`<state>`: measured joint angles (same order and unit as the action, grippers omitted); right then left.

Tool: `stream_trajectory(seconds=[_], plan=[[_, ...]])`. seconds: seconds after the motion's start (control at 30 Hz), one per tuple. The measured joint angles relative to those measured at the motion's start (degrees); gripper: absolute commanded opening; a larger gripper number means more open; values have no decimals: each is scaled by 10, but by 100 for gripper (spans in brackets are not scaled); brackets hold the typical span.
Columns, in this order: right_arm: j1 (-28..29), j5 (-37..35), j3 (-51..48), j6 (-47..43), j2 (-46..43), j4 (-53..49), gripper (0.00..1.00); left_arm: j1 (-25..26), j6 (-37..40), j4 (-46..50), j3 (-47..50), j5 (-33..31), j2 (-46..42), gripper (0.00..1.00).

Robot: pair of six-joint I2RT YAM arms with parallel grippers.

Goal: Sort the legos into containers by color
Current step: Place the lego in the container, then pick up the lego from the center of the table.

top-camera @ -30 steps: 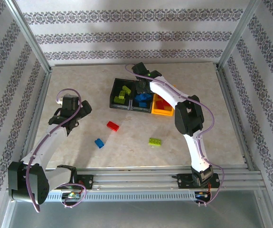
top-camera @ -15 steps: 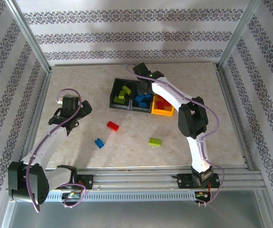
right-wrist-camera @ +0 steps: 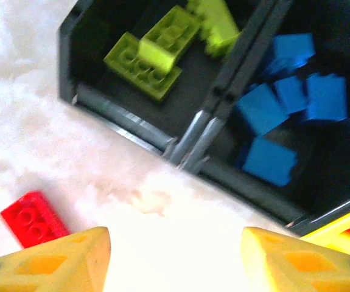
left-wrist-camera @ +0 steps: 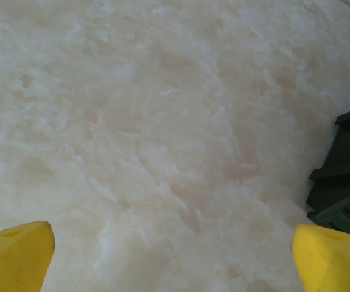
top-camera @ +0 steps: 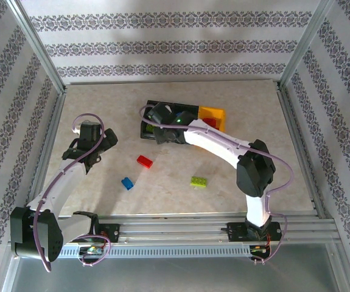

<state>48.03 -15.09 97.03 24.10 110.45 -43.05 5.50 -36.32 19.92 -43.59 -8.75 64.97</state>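
Right wrist view is showing the right tool point(right-wrist-camera: 175, 246) hovering parted and empty beside the containers point(right-wrist-camera: 190, 141), green and blue legos point(right-wrist-camera: 143, 66) lying inside. Next is probably the red lego point(right-wrist-camera: 31, 220) on the desk point(right-wrist-camera: 47, 140) nearby, needing a descent. Left tool point(left-wrist-camera: 175, 243) is gaping wide.

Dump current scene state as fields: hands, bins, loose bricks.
left hand: open, empty, over bare table
right hand: open, empty, over the table at the bins' near edge
left black bin: lime green bricks
middle black bin: blue bricks
yellow bin: red bricks
loose on table: red brick, blue brick, green brick
sorting: not finished, three bricks outside the bins
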Motion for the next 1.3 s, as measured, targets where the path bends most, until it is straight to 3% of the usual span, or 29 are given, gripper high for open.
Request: stream_trajectory(seconds=[0.2, 0.5, 0.87, 1.3], plan=[[51, 23, -2, 7, 25, 2, 67, -1, -7, 0, 3, -8, 0, 100], [65, 78, 14, -1, 100, 6, 71, -15, -23, 2, 15, -16, 1, 100], [65, 120, 68, -35, 160, 5, 70, -19, -28, 3, 18, -16, 1, 100], [65, 131, 125, -53, 225, -11, 63, -19, -31, 3, 19, -14, 1, 100]])
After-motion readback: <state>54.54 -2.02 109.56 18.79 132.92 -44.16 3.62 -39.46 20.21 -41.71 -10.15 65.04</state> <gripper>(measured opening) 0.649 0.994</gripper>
